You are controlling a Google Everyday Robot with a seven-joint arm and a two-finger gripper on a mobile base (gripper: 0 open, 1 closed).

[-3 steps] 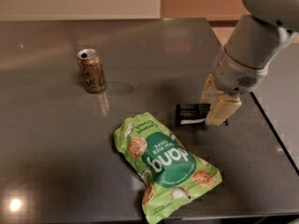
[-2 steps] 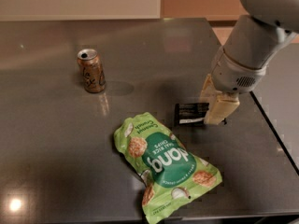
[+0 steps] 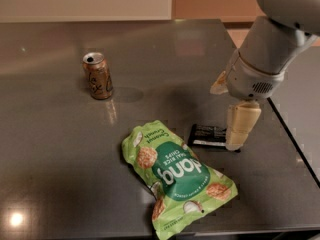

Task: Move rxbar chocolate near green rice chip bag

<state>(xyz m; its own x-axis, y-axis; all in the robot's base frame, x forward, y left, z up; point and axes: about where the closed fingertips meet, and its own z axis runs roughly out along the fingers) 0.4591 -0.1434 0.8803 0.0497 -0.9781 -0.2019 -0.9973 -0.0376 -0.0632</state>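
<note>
The rxbar chocolate (image 3: 207,134) is a small flat black wrapper with white lettering, lying flat on the dark table (image 3: 60,174). It lies just right of the upper end of the green rice chip bag (image 3: 176,180), a large crinkled bag in the front middle. My gripper (image 3: 226,117) hangs over the bar's right end with its fingers spread apart. The lower cream finger (image 3: 240,126) points down and covers the bar's right tip. The other finger (image 3: 220,83) is up and to the left.
A brown-orange drink can (image 3: 98,76) stands upright at the left rear. The table's right edge (image 3: 292,139) runs just right of the gripper. The front edge passes under the bag's lower end.
The bar has come down toward the front and now lies flat beside the bag. The gripper's fingers have spread wider apart. The bag and can have not moved.
</note>
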